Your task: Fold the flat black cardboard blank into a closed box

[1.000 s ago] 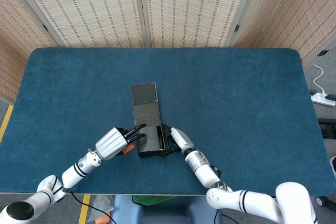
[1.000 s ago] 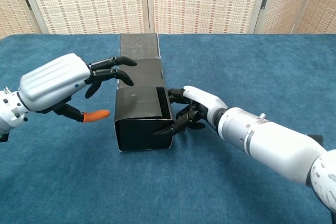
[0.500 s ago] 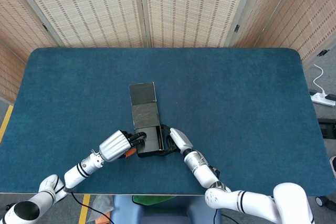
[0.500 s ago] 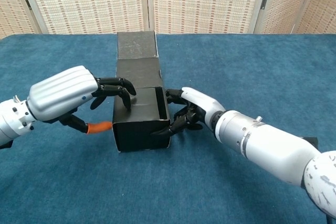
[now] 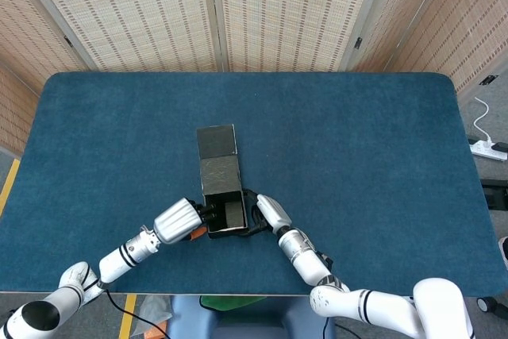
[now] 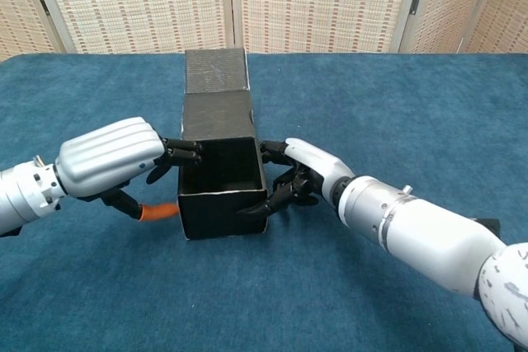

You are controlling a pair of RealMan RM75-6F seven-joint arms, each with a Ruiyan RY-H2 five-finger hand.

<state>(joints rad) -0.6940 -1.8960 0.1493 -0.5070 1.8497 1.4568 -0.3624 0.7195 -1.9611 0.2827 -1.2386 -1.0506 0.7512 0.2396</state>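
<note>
The black cardboard box (image 6: 221,185) (image 5: 223,213) stands half formed near the table's front edge, its top open, with flat lid panels (image 6: 215,88) (image 5: 217,156) stretching away behind it. My left hand (image 6: 111,162) (image 5: 178,221) is at the box's left wall, fingertips hooked over the rim into the opening, orange thumb tip low beside the wall. My right hand (image 6: 301,175) (image 5: 265,212) presses its dark fingers against the right wall and front right corner.
The blue cloth table (image 5: 357,156) stretches wide to the right and back. Woven screens (image 5: 214,13) stand behind it. A white power strip (image 5: 490,148) lies on the floor at the far right.
My left hand moved right and down to the box's left wall. The flap that covered the top is pushed in, so the box now shows an open cavity. The right hand barely moved.
</note>
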